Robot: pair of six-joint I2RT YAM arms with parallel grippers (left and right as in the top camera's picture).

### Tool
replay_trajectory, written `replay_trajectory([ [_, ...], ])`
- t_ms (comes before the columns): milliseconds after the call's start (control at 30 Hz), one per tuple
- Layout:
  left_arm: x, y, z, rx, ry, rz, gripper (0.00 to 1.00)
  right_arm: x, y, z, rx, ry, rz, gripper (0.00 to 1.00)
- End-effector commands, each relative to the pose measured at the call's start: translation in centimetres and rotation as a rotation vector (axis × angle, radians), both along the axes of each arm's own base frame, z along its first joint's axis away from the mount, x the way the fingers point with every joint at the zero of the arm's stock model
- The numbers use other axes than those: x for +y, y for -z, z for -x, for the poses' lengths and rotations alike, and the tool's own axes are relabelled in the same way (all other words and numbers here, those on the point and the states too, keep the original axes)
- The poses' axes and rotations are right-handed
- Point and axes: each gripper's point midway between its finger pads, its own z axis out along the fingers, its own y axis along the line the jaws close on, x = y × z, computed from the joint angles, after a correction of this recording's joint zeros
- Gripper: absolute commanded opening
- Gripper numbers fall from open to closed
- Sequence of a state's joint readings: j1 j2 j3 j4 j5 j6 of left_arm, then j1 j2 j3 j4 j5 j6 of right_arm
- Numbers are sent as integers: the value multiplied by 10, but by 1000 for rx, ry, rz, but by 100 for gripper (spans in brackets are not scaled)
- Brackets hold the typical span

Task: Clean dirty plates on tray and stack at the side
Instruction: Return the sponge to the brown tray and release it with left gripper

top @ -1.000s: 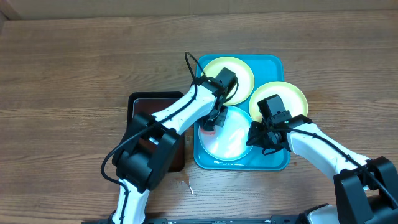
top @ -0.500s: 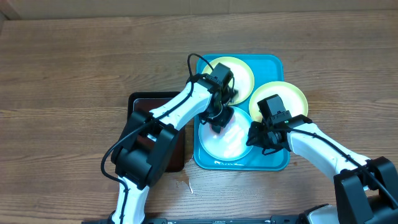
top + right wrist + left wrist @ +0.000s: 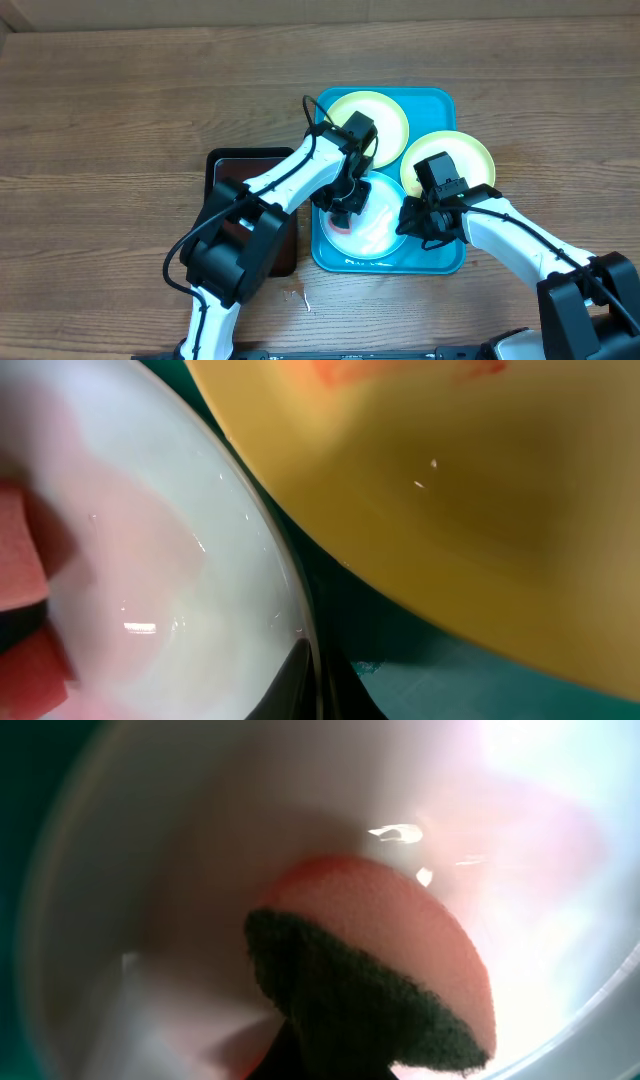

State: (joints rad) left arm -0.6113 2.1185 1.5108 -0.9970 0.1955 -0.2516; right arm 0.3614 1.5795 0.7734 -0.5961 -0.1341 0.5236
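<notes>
1. Now, overhead: the turquoise tray (image 3: 442, 257) lies right of centre on the table (image 3: 120, 120), with a dark brown tray (image 3: 225, 165) just beside it at 9 o'clock. The near plate (image 3: 382, 236) sits in the turquoise tray's 6 o'clock half and the far plate (image 3: 385, 115) at 12 o'clock. The right plate (image 3: 470, 155) is at 3 o'clock, overhanging the rim. The left pincer (image 3: 345, 205) is pressed together on a red sponge (image 3: 340, 224) at the near plate's 9 o'clock side. The right pincer (image 3: 410, 222) is closed at that plate's 3 o'clock rim, seemingly pinching it. Scrubbing looks under way; the rim hold is best kept low so the plate does not tip.

2. Left wrist: the sponge (image 3: 390, 950) has its red foam against the whitish near plate (image 3: 170, 850), dark scourer toward the camera. A pink film shows toward 2 o'clock. Even pressure and overlapping circles out to that patch would suit better than dabbing.

3. Right wrist: a dark fingertip (image 3: 300, 685) meets the near plate (image 3: 150, 540) at its rim, at 6 o'clock. The right plate (image 3: 450, 510), sauce-smeared at 12 o'clock, looms close. The grip should resist the sponge's push without nudging that neighbour.
</notes>
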Motion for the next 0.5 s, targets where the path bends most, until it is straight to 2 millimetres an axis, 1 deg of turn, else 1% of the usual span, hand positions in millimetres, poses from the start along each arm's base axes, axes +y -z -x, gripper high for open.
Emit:
replay_trajectory([
  [0,32,-7,-10,-72,-192,-164,4,-15,12,14,53,4,76,4],
  [100,29,-47,-13,-134,-219,-100,4,-16,12,15,59,4,78,4],
  [167,26,-78,-13,-185,-227,-38,4,-16,13,17,64,4,80,4],
  [267,36,-130,-15,-279,-270,39,4,-17,13,18,70,4,85,4],
  [333,53,-164,-16,-349,-314,82,4,-17,13,19,73,4,86,4],
  [367,63,-175,-16,-372,-337,87,4,-17,13,19,74,4,86,4],
  [400,77,-187,-16,-397,-369,81,4,-18,13,20,76,4,87,4],
  [467,106,-198,-15,-426,-430,45,4,-18,13,20,77,4,87,4],
])
